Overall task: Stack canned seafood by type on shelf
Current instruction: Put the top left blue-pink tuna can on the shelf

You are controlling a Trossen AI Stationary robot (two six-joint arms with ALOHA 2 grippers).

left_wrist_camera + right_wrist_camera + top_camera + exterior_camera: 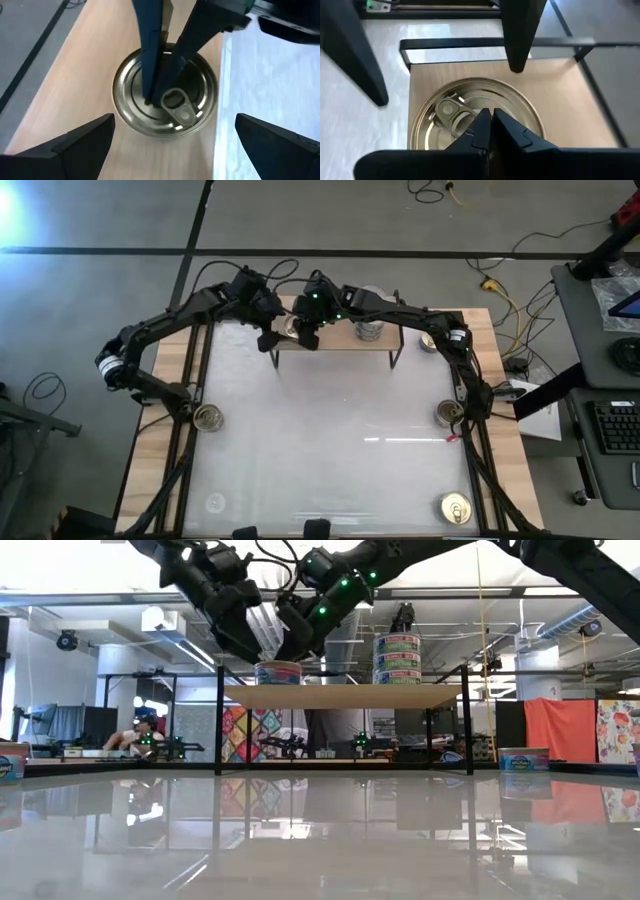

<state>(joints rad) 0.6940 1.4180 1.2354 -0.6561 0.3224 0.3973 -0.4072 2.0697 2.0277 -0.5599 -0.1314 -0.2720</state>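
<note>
The glossy white table [330, 430] is sitting on a grey floor, with cables trailing beyond its far edge and a workshop glowing behind. Loose tins are waiting along its left and right edges. On the shelf [345, 696] by the far edge, a stack of tins [397, 658] is standing toward the right end. At the left end, the left gripper [172, 145] is hanging spread wide around a gold pull-ring tin [165, 90], while the right gripper [491, 125], clenched, is pressing on its lid.
</note>
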